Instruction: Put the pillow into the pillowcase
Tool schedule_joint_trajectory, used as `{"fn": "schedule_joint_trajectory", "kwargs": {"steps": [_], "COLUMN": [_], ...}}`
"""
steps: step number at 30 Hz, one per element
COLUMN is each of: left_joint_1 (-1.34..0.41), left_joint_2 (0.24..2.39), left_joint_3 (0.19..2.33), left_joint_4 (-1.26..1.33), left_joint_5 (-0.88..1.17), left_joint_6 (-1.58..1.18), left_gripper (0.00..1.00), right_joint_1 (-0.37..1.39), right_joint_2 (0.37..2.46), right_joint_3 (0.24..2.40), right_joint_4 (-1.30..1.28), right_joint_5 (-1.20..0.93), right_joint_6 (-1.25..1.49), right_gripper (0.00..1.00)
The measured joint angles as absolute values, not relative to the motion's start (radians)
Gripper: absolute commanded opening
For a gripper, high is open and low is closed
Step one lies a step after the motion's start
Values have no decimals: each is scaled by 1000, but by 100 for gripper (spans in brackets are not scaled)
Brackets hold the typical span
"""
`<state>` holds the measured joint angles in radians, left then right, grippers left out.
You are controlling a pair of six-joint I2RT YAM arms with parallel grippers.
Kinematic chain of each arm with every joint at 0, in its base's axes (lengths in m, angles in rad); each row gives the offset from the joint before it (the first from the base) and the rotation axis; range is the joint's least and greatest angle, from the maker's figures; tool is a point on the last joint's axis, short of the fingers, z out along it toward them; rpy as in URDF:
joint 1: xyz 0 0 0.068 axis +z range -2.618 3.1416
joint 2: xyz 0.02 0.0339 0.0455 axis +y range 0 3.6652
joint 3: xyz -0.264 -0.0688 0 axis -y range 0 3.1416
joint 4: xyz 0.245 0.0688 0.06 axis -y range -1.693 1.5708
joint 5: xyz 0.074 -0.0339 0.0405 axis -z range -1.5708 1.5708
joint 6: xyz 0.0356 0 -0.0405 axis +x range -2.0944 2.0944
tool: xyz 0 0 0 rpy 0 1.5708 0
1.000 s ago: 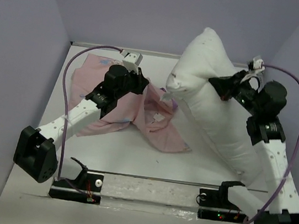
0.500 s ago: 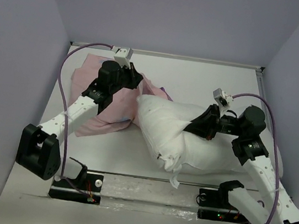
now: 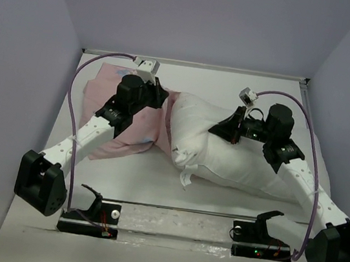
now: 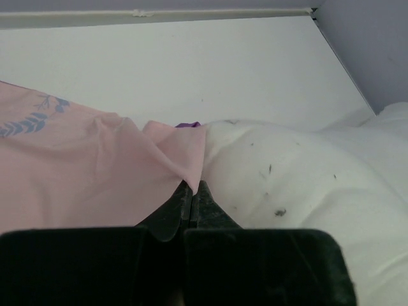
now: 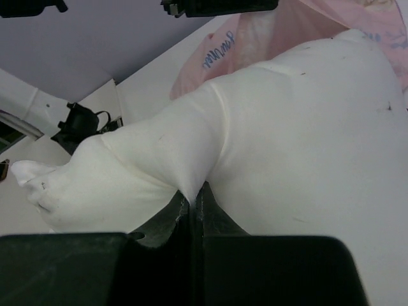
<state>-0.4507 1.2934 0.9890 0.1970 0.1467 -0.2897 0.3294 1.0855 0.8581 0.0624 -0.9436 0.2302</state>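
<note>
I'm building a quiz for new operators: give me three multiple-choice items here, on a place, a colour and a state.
1. The pillow lies where from the pillowcase? A on its right; B on its left; C wholly inside.
2. The pillowcase's visible side is: A green; B pale pink; C black.
3. The left gripper is: A open; B shut on nothing; C shut on the pillowcase.
Key: A, the top view shows it rightward; B, pink throughout; C, pink fabric is pinched in it.
</note>
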Motion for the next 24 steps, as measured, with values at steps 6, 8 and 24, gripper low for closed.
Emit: {"fn": "schedule_joint_trajectory", "kwargs": {"steps": [6, 8, 24], "left_joint_1": [-511, -517, -516], "left_joint_2": [1287, 1285, 1218], "left_joint_3": [989, 989, 1063], "left_joint_4": [154, 145, -12], "left_joint_5": [96, 99, 215], "left_joint_6": [-255, -253, -253], "left_gripper": [0, 0, 0], "right_joint_1": [331, 339, 645], "right_joint_2": [1145, 1159, 1333], "right_joint_3": [894, 905, 954], "right_joint_4": [38, 36, 46], "right_joint_5": [-855, -823, -430], "right_joint_6": [200, 192, 34], "right_gripper": [0, 0, 0]}}
